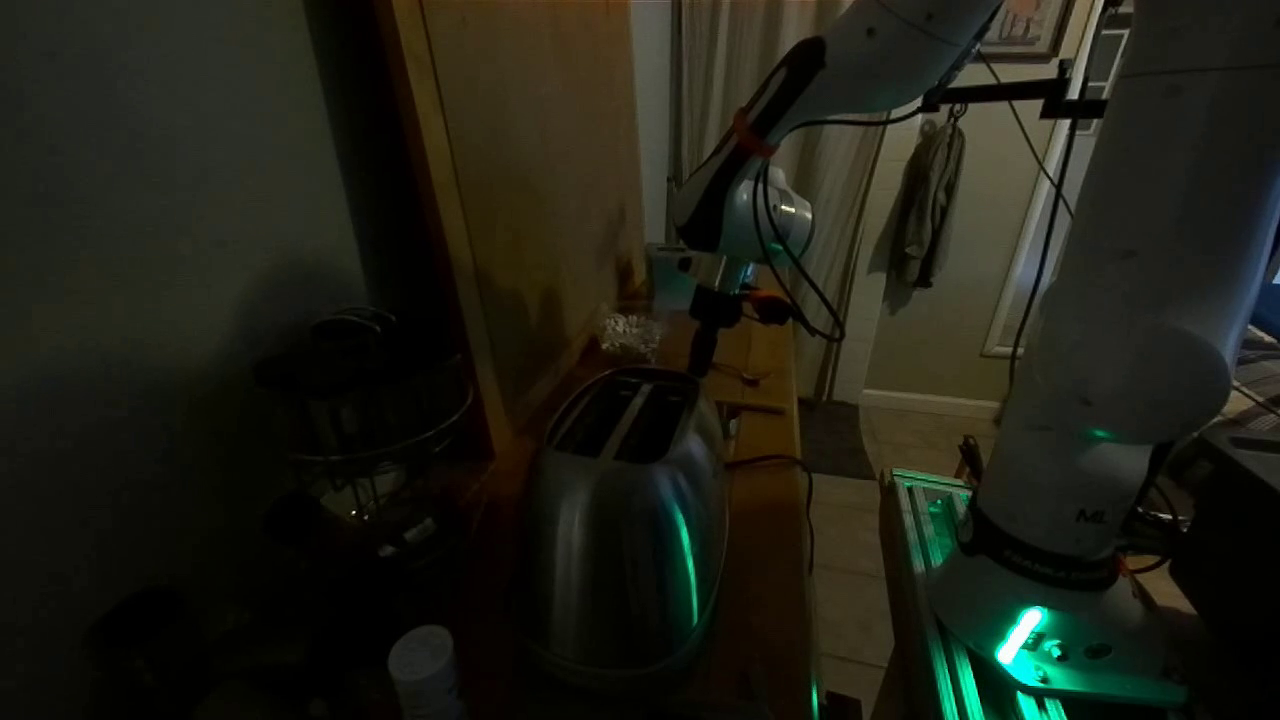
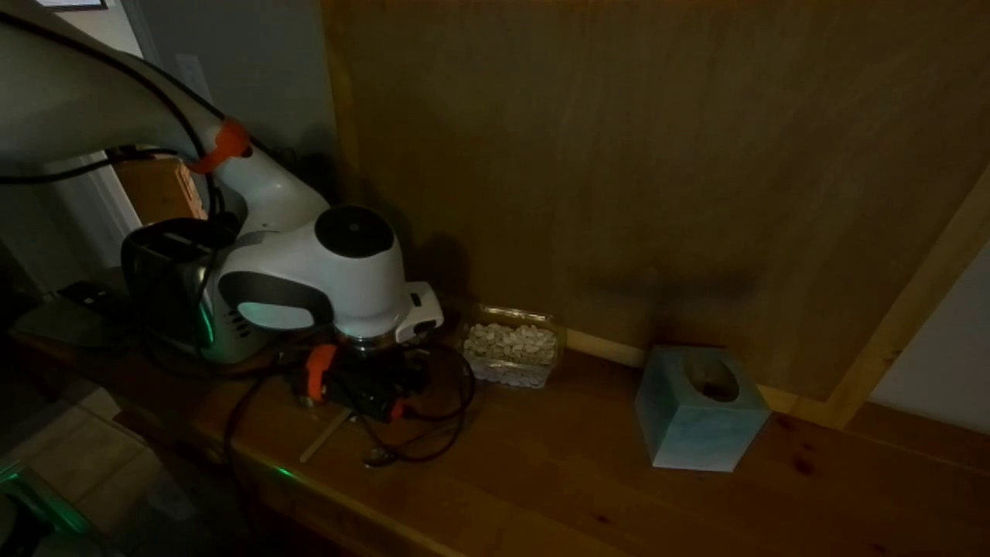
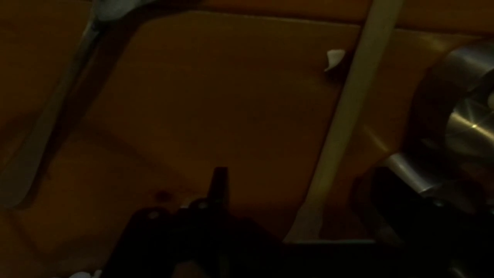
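Observation:
My gripper (image 3: 303,170) is open, with its two dark fingers wide apart above the wooden counter. It also shows in an exterior view (image 1: 703,355). A pale wooden utensil (image 3: 347,104) lies on the counter, seen between the fingers; no contact is visible. A metal spoon (image 3: 58,100) lies to the left in the wrist view. A shiny metal object (image 3: 471,123), perhaps a cup or measuring scoop, is at the right, partly behind the right finger. A small white scrap (image 3: 335,58) lies beside the utensil. The picture is very dark, so the finger bases are hard to make out.
A steel toaster (image 1: 625,540) stands on the counter near the gripper. A clear container of pale pieces (image 2: 510,348) sits against the wooden panel (image 2: 657,170). A blue tissue box (image 2: 700,418) stands farther along. A black cord (image 1: 790,462) hangs over the counter edge.

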`<state>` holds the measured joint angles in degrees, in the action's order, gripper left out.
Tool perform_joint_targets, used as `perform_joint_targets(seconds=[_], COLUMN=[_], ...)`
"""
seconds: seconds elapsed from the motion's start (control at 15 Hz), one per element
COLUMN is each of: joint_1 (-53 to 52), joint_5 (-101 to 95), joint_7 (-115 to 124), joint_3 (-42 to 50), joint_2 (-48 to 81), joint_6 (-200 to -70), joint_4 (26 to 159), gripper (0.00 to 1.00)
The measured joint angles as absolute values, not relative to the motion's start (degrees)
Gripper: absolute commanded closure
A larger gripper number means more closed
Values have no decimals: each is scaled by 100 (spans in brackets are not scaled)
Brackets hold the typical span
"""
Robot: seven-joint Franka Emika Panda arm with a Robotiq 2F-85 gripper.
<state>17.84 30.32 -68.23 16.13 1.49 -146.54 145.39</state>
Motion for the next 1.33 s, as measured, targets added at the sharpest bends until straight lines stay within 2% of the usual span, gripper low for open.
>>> perform_joint_targets(seconds=[0.27, 0.33, 0.47, 0.53, 1.07, 1.2, 1.33], joint_1=[1784, 1784, 1784, 1784, 1782, 1783, 1782], joint_5=[3139, 3153, 3174, 3194, 3378, 3382, 3385], joint_7=[-6829, -6829, -6829, -6829, -6839, -6840, -6841], joint_3=[1573, 1566, 1557, 1549, 1477, 1473, 1464], joint_2=[214, 224, 240, 249, 260, 260, 259], joint_6=[-14708, -14729, -14773, -14804, -15056, -15091, -15095], joint_4=[14537, 14536, 14534, 14533, 14512, 14502, 14492], gripper=[10, 16, 40, 41, 97, 100, 96])
